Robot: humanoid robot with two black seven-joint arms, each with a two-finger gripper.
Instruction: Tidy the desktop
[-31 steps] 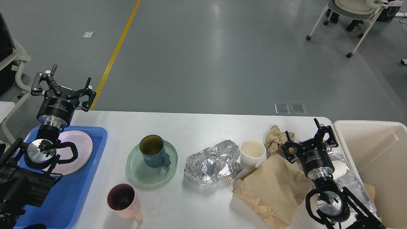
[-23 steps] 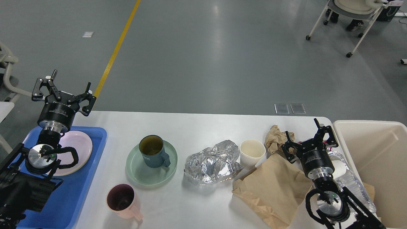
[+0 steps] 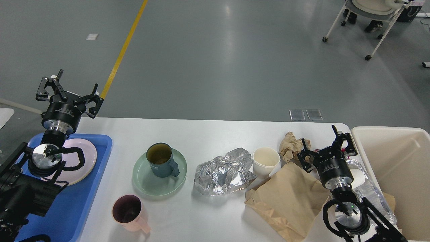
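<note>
The white desktop [image 3: 215, 134] holds a dark teal mug [image 3: 160, 160] on a pale green plate [image 3: 144, 181], a pink mug [image 3: 129, 211] at the front, crumpled foil [image 3: 223, 171], a white paper cup [image 3: 266, 160], a crumpled brown paper wad [image 3: 291, 145] and a flat brown paper bag [image 3: 289, 198]. My left gripper [image 3: 69, 92] is open and empty, raised above the table's far left corner behind the blue tray [image 3: 84, 201]. My right gripper [image 3: 324, 146] is open and empty, beside the paper wad and above the bag's far right part.
A pink plate [image 3: 84, 158] lies in the blue tray, partly behind my left arm. A beige bin [image 3: 396, 151] stands at the table's right end, with a clear plastic bottle [image 3: 369, 191] lying beside it. A wheeled chair [image 3: 369, 20] stands on the floor far right.
</note>
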